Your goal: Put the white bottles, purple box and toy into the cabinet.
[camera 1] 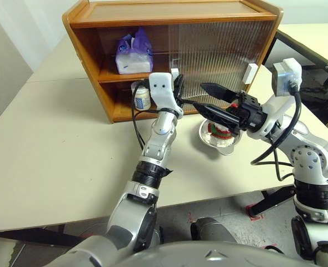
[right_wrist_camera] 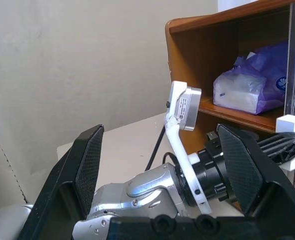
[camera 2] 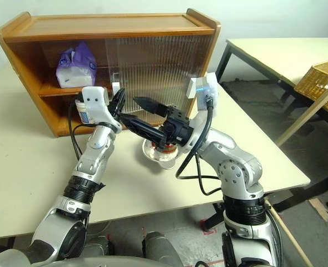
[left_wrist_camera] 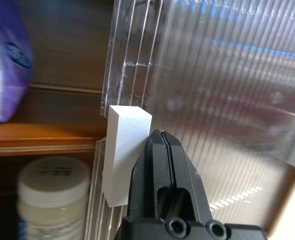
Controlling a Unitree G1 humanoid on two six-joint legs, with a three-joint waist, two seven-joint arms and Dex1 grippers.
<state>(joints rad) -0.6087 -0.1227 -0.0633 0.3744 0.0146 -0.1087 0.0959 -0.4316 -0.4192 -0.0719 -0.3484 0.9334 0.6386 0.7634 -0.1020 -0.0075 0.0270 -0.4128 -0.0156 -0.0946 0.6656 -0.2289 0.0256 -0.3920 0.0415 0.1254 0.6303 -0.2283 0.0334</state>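
- Black fingers of the left gripper (left_wrist_camera: 162, 150) are pressed flat together with nothing between them, their tips just beside the white handle (left_wrist_camera: 125, 152) at the edge of the cabinet's ribbed translucent sliding door (left_wrist_camera: 222, 100).
- Right gripper (camera 1: 213, 100) is spread wide and grasps nothing; it points across toward the left arm, hanging above the steel bowl (camera 1: 219, 140), and from its own wrist the left forearm shows between its two fingers (right_wrist_camera: 90, 165).
- Toy (camera 1: 219, 132), white plush with red and green bands, sits inside the steel bowl on the table (camera 1: 53, 156), just in front of the cabinet (camera 1: 169, 14) and partly hidden under the right gripper.
- One white bottle (camera 1: 142, 98) stands on the cabinet's lower shelf, near the open left end and just left of the handle; its lid and pale label also show close up beside the left gripper (left_wrist_camera: 52, 197).
- I cannot tell whether there is a second white bottle.
- Purple box (camera 1: 134, 53) rests on the upper shelf in the open left part of the cabinet, white tissue rising from its top, directly above the bottle's side of the shelf.
- Ribbed door covers the right part of both shelves, and a second white handle (camera 1: 250, 73) sits near its right edge.
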